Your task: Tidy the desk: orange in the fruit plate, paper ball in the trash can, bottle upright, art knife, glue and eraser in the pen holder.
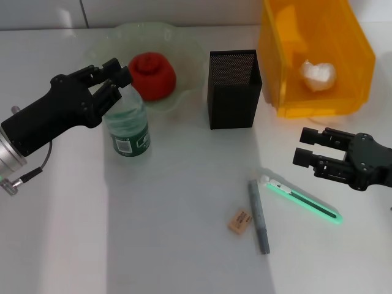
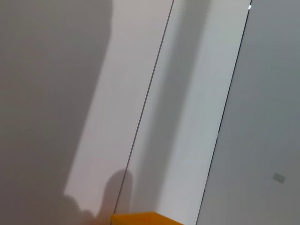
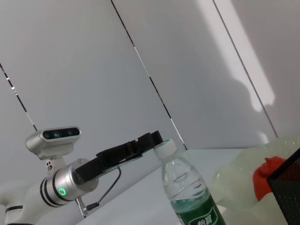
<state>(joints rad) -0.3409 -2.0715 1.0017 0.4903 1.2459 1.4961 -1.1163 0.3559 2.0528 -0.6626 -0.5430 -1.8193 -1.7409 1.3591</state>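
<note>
Nearest the camera, a grey pen-like stick, possibly the glue, is seen lying flat on the white desk, with the eraser just beside it on the robot's left. Just beyond, a green art knife lies at an angle, directly below and in front of the right gripper.

Right gripper is held well above the desk, jaws parted and pointing toward the robot's left, nothing between them. Knife, stick and eraser all lie apart from its fingers.

Farther back, the bottle is found upright, cap at the tips of the left gripper. In the right wrist view the left gripper's fingers are seen touching the cap side of the bottle; whether the cap is clamped or only brushed cannot be told.

Beyond the left jaws, the orange rests in the fruit plate. The pen holder stands upright between the two grippers, past both, just beside the plate. The trash can sits beyond the right jaws, the paper ball lying inside it.
</note>
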